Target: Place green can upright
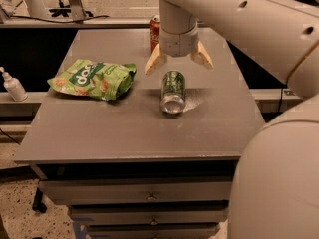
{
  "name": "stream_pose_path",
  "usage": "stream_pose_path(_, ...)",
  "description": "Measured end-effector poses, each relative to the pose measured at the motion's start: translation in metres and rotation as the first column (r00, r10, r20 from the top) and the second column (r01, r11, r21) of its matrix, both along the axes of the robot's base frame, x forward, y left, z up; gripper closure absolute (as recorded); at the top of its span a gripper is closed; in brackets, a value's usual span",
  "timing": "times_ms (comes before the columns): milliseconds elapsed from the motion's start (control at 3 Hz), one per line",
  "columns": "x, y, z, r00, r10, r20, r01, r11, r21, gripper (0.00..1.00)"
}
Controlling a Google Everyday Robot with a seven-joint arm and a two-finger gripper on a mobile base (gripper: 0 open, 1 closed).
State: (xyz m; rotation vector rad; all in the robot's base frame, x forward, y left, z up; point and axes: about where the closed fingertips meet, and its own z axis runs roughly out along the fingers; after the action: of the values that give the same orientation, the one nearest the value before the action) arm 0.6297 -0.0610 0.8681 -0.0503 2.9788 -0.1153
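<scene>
The green can [173, 90] lies on its side near the middle of the grey table [99, 128], its silver end facing the camera. My gripper [178, 61] hangs just above the can's far end, fingers spread wide open and pointing down, one fingertip [153, 63] on each side. It holds nothing and does not touch the can.
A red cola can [155, 32] stands upright behind the gripper, partly hidden by it. A flat green snack bag [94, 78] lies on the table's left. A white bottle [12, 85] stands off the table at far left. My arm fills the right side.
</scene>
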Motion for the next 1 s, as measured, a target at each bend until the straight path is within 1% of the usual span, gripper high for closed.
stream_pose_path(333, -0.008, 0.013, -0.001, 0.9989, -0.047, 0.006, 0.047, 0.998, 0.034, 0.0)
stream_pose_path(667, -0.015, 0.023, -0.005, 0.9975, -0.07, 0.012, 0.069, 0.995, 0.074, 0.0)
stream_pose_path(1000, -0.02, 0.03, -0.014, 0.9973, -0.073, 0.01, 0.072, 0.993, 0.095, 0.0)
